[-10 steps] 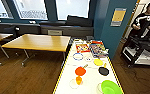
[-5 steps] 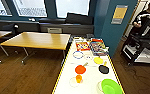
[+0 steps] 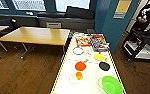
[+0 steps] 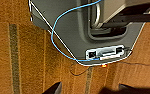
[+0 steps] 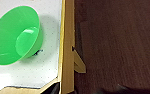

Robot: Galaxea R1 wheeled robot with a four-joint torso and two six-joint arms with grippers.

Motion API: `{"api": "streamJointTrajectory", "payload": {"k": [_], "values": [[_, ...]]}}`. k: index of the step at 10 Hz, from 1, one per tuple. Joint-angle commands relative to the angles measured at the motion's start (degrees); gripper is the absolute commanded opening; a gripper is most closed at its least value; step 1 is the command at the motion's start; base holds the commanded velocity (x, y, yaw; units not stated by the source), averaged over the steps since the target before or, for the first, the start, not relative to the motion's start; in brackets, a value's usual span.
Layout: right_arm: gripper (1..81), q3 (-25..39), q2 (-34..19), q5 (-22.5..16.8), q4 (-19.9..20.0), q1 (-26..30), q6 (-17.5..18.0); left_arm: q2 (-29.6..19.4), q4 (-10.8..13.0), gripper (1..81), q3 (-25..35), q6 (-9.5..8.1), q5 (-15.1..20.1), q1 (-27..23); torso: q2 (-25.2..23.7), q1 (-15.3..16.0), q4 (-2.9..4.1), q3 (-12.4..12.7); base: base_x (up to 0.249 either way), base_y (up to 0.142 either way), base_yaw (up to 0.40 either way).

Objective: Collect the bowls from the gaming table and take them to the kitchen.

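While I hold the rig facing the gaming table (image 3: pixel 66 72), I count four bowls on its white top: one green bowl (image 3: pixel 112 85) at the near right corner, one black bowl (image 3: pixel 104 66) beyond it, one yellow bowl (image 3: pixel 99 57) further back, and one orange bowl (image 3: pixel 80 66) near the middle. One small orange cup (image 3: pixel 78 75) stands just in front of the orange bowl. Two flat colourful boxes (image 3: pixel 92 42) lie side by side at the far end, past a blue circle marking (image 3: pixel 78 51). I count two wooden tables (image 3: pixel 36 35) to the left, the nearer one right beside the gaming table. One person (image 3: pixel 147 15) stands at the upper right, behind a dark cart (image 3: pixel 141 45).

In the right wrist view the green bowl (image 5: pixel 14 35) sits just beside the table's pale raised edge (image 5: pixel 67 45), over brown floor. The left wrist view looks down on the robot's grey base (image 4: pixel 91 30) with a blue cable (image 4: pixel 63 27) across it, above carpet. Both pincers look spread.

Against the picture from half a second ago, the whole head view has shifted slightly and the table shows a little closer; the bowls keep their arrangement.
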Motion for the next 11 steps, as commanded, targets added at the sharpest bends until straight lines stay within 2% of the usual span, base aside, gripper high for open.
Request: {"api": "streamJointTrajectory", "payload": {"k": [1, 4, 5, 7, 11], "values": [[81.1, -0.72, -0.84, -2.56, 0.48, 9.98, 0.89, -0.27, 0.31, 81.1, -0.05, 0.54, 4.35, 0.45, 0.00, 0.00, 0.00, 0.00, 0.000, 0.000, 0.000], [81.1, -3.18, 4.79, -2.82, 0.66, 12.09, 0.89, 0.00, 0.23, 81.1, -0.84, 0.54, 4.35, 0.37, 0.00, 0.00, 0.00, -0.02, 0.000, 0.000, 0.000], [81.1, -5.02, 6.19, -3.09, 0.92, 12.36, 2.46, 0.09, 0.23, 81.1, -0.84, 0.54, 4.35, 0.37, 0.02, 0.00, 0.00, -0.05, 0.000, 0.000, 0.000], [81.1, -8.19, 8.04, -5.28, 1.63, 13.42, 10.47, 0.26, 0.23, 81.1, -0.84, 0.54, 4.35, 0.28, 0.05, 0.00, 0.00, -0.05, 0.000, 0.000, 0.000], [81.1, -11.88, 11.91, -6.42, 1.98, 14.47, 16.00, 0.52, 0.31, 81.1, -0.84, 0.54, 4.44, -0.33, 0.05, 0.00, 0.00, -0.05, 0.000, 0.000, 0.000]]}}
